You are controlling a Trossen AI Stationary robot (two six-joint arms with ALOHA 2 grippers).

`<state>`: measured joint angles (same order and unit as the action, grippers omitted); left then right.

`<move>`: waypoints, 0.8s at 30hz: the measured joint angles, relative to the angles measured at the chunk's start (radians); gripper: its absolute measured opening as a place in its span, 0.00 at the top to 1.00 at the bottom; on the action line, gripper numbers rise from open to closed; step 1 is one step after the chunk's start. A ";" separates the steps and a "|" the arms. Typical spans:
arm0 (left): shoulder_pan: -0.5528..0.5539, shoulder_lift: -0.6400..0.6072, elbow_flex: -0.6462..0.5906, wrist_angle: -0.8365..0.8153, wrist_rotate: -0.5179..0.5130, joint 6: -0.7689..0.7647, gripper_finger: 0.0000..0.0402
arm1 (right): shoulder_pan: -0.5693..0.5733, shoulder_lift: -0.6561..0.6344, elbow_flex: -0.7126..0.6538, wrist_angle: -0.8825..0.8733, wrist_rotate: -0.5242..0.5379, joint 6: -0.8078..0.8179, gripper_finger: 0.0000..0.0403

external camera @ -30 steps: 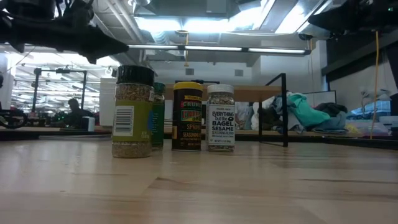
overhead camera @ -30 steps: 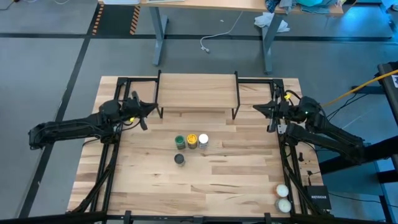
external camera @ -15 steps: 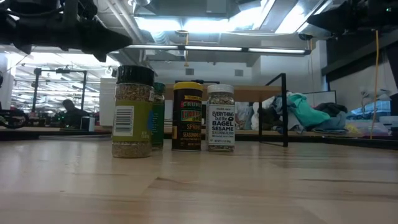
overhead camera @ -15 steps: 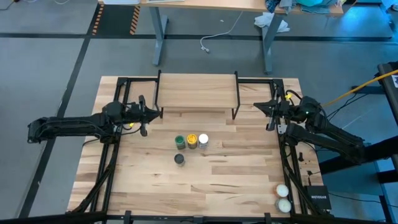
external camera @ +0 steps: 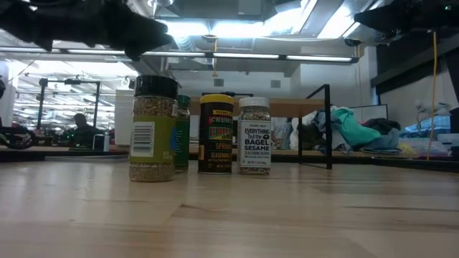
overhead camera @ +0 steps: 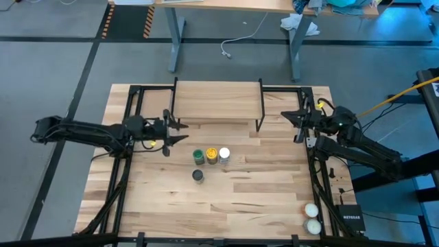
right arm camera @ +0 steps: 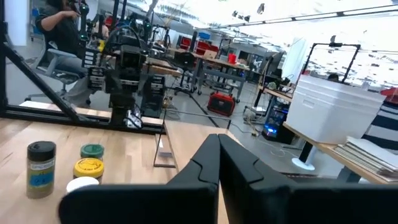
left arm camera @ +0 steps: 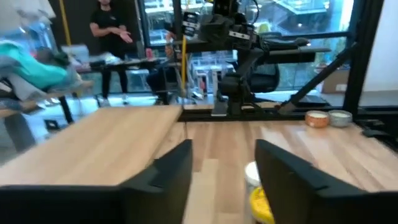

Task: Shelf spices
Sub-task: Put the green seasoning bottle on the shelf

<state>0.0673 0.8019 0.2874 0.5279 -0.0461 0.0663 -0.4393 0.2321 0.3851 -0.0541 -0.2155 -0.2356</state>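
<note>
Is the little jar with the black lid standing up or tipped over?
Standing up. The small black-lidded spice jar rests flat on the wooden tabletop, lid on top.

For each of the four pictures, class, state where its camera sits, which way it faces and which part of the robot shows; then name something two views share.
High view: above the table, facing down at a slant; both arms, left gripper open, right gripper shut, shelf.
Low view: at tabletop height, facing level across; arms dark overhead, black-lidded jar nearest.
Left wrist view: on the left wrist, facing across the table; its own fingers.
Right wrist view: on the right wrist; its closed fingers.
Shared: the yellow-lidded jar appears in the high and right wrist views.
</note>
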 joint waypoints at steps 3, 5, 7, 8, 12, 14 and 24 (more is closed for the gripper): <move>-0.046 0.045 0.070 -0.138 -0.023 -0.062 0.47 | 0.000 0.000 0.017 0.000 0.081 0.004 0.98; -0.077 0.074 0.144 -0.311 -0.064 -0.083 0.43 | 0.000 0.000 0.031 0.001 0.111 0.021 0.98; -0.108 0.103 0.238 -0.469 -0.120 -0.090 0.40 | 0.000 0.000 0.045 0.000 0.111 0.022 0.98; -0.120 0.118 0.290 -0.538 -0.148 -0.089 0.40 | 0.000 0.000 0.052 0.000 0.111 0.018 0.99; -0.138 0.192 0.489 -0.807 -0.186 -0.086 0.42 | 0.000 0.000 0.062 0.000 0.111 -0.005 0.99; -0.135 0.235 0.564 -0.905 -0.187 -0.086 0.44 | 0.000 0.000 0.062 -0.010 0.111 -0.006 0.99; -0.171 0.413 0.646 -0.963 -0.015 -0.085 0.37 | 0.000 0.000 0.062 -0.001 0.084 -0.009 0.99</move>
<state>-0.1035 1.2151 0.9337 -0.4351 -0.0613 -0.0189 -0.4389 0.2325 0.4473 -0.0555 -0.1314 -0.2447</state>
